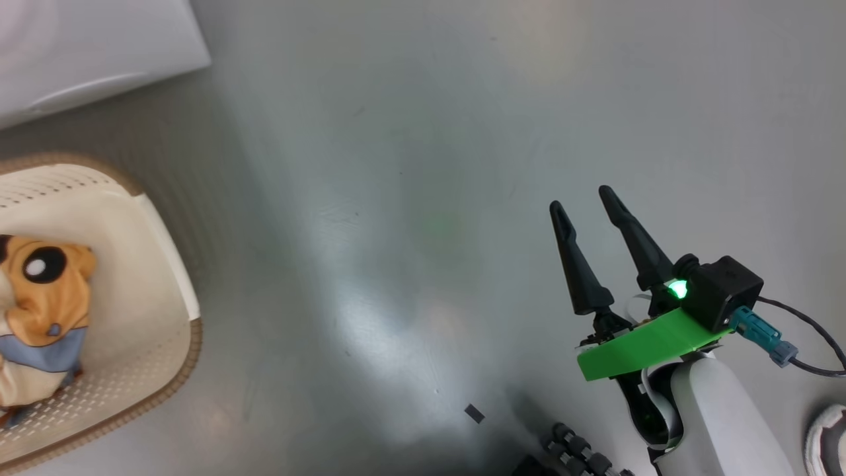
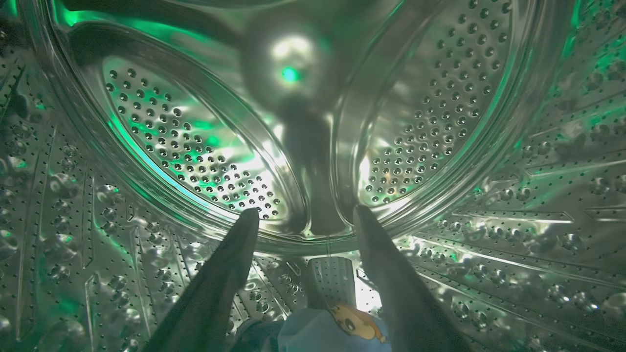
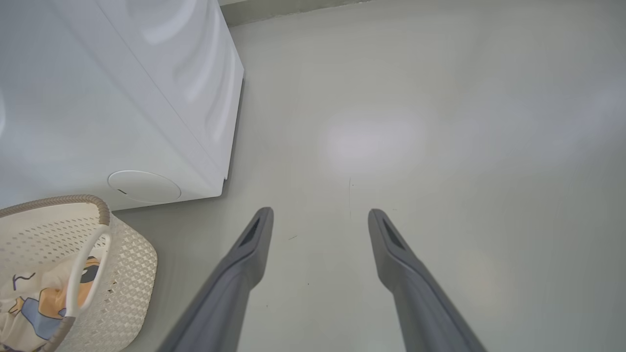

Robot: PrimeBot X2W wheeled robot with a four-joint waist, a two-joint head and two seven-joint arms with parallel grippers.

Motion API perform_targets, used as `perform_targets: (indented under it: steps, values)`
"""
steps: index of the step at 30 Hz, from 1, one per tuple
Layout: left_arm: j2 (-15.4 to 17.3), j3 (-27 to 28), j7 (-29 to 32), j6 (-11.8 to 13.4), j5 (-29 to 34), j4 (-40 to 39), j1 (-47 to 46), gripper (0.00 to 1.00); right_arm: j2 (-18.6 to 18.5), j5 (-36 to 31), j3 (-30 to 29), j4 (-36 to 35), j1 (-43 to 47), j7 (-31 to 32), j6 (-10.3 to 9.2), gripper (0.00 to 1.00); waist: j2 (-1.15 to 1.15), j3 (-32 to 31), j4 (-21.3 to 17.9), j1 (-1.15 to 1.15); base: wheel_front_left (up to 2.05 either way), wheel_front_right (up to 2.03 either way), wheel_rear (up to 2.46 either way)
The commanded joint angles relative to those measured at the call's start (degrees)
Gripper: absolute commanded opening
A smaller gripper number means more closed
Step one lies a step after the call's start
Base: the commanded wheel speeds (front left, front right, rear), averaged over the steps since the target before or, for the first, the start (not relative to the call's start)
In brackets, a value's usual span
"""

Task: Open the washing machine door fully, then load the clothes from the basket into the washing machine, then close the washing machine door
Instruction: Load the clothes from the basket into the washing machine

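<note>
We find the left gripper (image 2: pixel 304 213) inside the perforated steel drum (image 2: pixel 440 98), its two dark fingers spread wide with nothing between the tips; we record it as open and holding nothing. The fingers point toward the drum's back wall, which carries a green glow. A light blue fabric (image 2: pixel 313 335) with an orange-brown dog print lies low in the drum at the bottom edge of the left wrist view, between the roots of the two fingers; we cannot tell whether it touches either finger. The right gripper (image 1: pixel 580 199) hangs over the bare grey floor (image 1: pixel 396 198), fingers parted and empty, likewise open. It is well apart from the basket (image 1: pixel 158 251), which is at the left edge of the head view. The right wrist view shows the basket standing on the floor just beside the lower front corner of the white washing machine (image 3: pixel 122 98), near a round cover (image 3: pixel 144 186) low on the machine's face. Inside the basket lies a cream fabric (image 1: pixel 46 291) printed in orange, blue and black, bunched against the far side. A green bracket (image 1: pixel 648 344) sits at the right wrist, and a small dark mark (image 1: pixel 474 414) lies on the floor near the robot's base
</note>
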Motion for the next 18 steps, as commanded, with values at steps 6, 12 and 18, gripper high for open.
perform_targets:
  steps: [6,12,18]
  values:
    - [0.54,-0.29,-0.28,-0.09,-2.28,-3.29,7.77,1.0,-0.21,-2.31,-0.42,-0.84,1.76,-0.69,0.09,1.0,0.0,-4.13,3.22,0.0,0.0,0.0,0.0]
    - [-1.49,-0.79,-0.29,-0.09,-3.43,-6.33,15.2,1.0,-0.21,-4.09,-1.61,-0.66,2.22,-0.69,0.09,1.0,0.0,-7.46,6.4,0.0,0.0,0.0,0.0]
    - [-4.68,-0.36,-0.29,-0.09,-4.73,-10.48,23.93,1.0,-0.21,-5.81,-2.63,-0.17,2.88,-0.67,0.09,1.0,0.0,-11.15,10.17,0.0,0.0,0.0,0.0]
